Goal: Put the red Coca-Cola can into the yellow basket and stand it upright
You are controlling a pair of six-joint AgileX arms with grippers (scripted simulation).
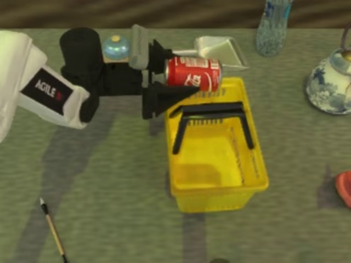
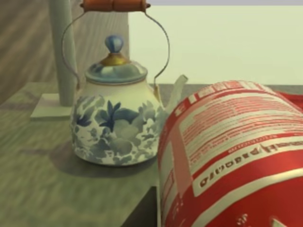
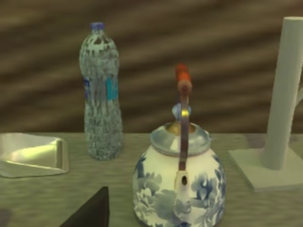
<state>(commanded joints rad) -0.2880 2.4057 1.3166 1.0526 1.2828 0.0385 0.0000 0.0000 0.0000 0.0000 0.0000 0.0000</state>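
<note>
The table (image 1: pixel 98 181) runs past every edge of the top view, so its rim is seen only along the far side at twelve o'clock. My left arm (image 1: pixel 33 87) enters from nine o'clock, its upper part cut off by the frame. The left gripper (image 1: pixel 184 76) reaches toward three o'clock and is clamped on the red Coca-Cola can (image 1: pixel 193 73), one black finger on each side of it. The can lies on its side, held in the air above the far rim of the yellow basket (image 1: pixel 258 181), its silver top hidden. In the left wrist view the can (image 2: pixel 236 156) fills the near corner and hides all but one black tip of the gripper's own fingers.

The basket sits near the middle of the table, its black handles (image 1: pixel 211 112) folded across the far half; the part of its floor that shows is bare. Behind it at twelve o'clock a grey dustpan (image 1: pixel 219 52) is partly covered by the can.

At three o'clock a blue-and-white teapot (image 1: pixel 329 82) is cut off by the frame, with open table between it and the basket. A water bottle (image 1: pixel 272 27) stands at one o'clock, its cap out of frame. A red dish (image 1: pixel 344 189) shows only as a sliver at four o'clock. A blue bell (image 1: pixel 115 47) peeks out behind the left arm. A brush (image 1: pixel 52 227) lies at seven o'clock, on open table.

My right arm is out of the top view, and I cannot tell its gripper's state.
</note>
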